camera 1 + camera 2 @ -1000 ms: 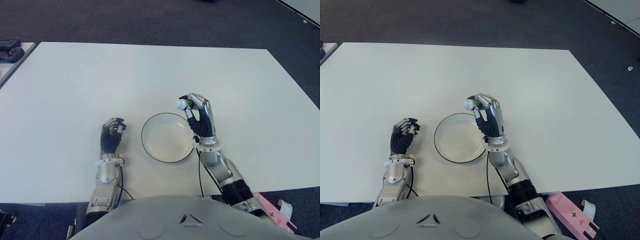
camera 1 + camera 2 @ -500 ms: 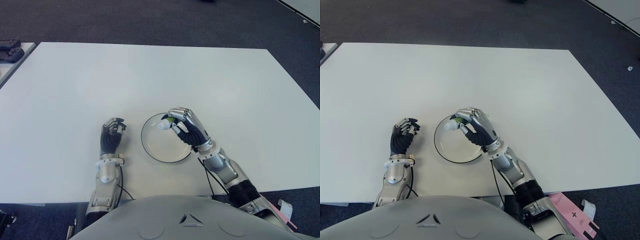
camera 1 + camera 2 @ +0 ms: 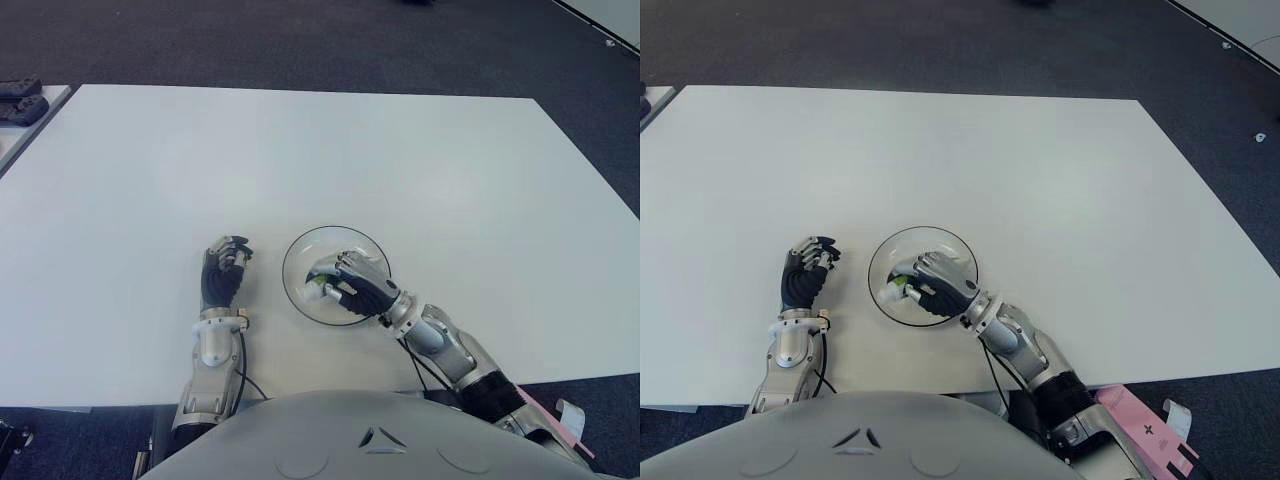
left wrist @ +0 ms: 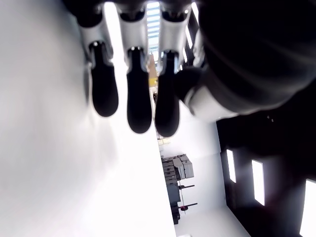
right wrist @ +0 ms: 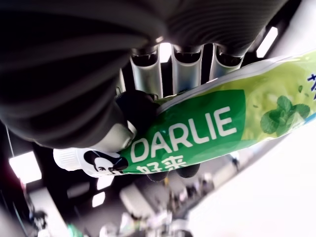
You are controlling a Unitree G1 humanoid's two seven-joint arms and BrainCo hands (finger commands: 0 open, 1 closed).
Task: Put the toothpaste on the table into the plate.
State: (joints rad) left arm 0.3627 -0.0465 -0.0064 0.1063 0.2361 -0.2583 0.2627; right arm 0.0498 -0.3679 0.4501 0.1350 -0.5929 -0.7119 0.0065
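A green and white toothpaste tube [image 5: 197, 128] sits in my right hand [image 3: 345, 285], whose fingers are curled around it. That hand hangs low over the inside of the white, dark-rimmed plate [image 3: 335, 237], with the tube's white cap [image 3: 317, 280] pointing to the left. I cannot tell whether the tube touches the plate. My left hand [image 3: 224, 272] shows on the white table [image 3: 300, 150] just left of the plate, fingers curled and holding nothing.
A pink box [image 3: 1140, 430] shows below the table's near right edge. Dark objects [image 3: 20, 100] lie on a second table at the far left. Dark carpet surrounds the table.
My right hand has carried the toothpaste from above the plate's far right rim down and leftward into the plate, turning the tube counter-clockwise as seen from above. The left hand has not moved.
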